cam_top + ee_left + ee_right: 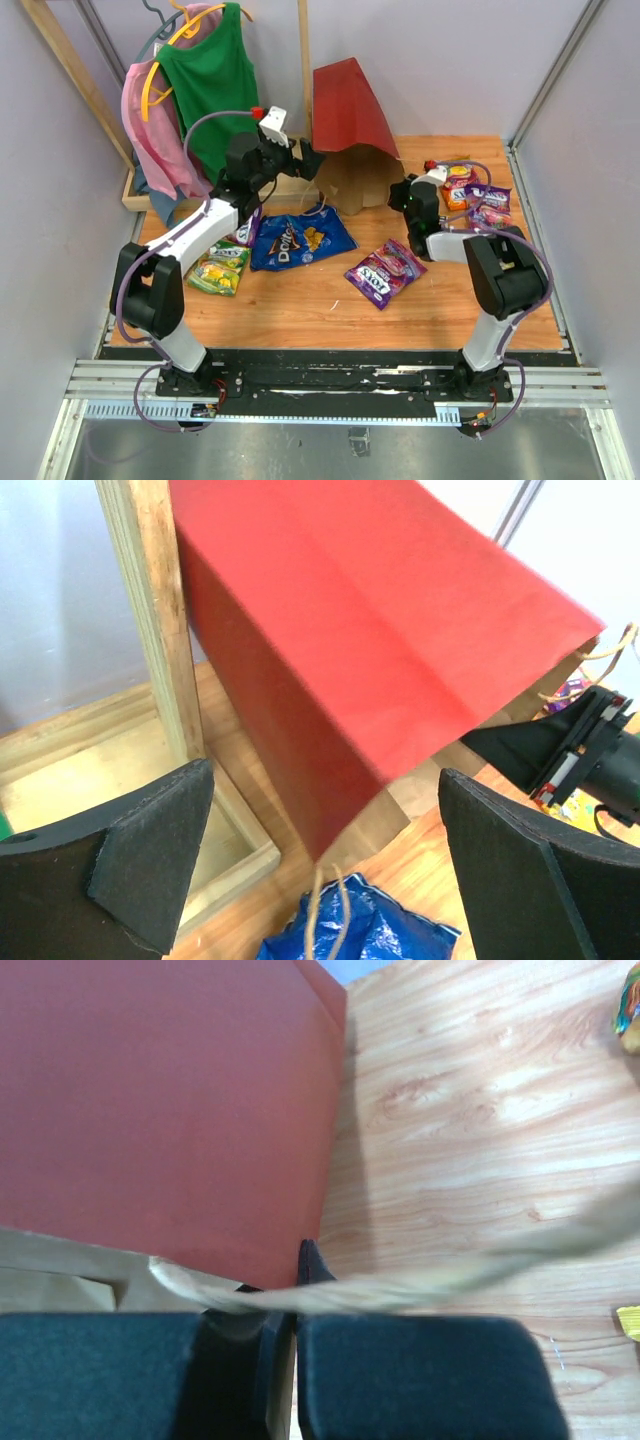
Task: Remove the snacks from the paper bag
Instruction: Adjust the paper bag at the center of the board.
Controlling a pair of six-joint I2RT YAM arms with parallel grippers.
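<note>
The red paper bag (345, 105) is tipped up at the back of the table with its brown mouth facing down and forward. My right gripper (404, 193) is shut on the bag's rim at its right edge; in the right wrist view (283, 1375) paper sits between the pads below the red wall (160, 1100). My left gripper (306, 160) is open at the bag's left lower corner (330, 880), the red wall (380, 640) just ahead of it. A blue Doritos bag (298, 240), a purple candy bag (385, 270) and green-yellow packets (220, 270) lie on the table.
More packets (478, 195) are piled at the right. A wooden rack (135, 190) with green (215, 85) and pink (150, 125) garments stands at back left, its post (150, 610) close to my left gripper. Walls close in on both sides.
</note>
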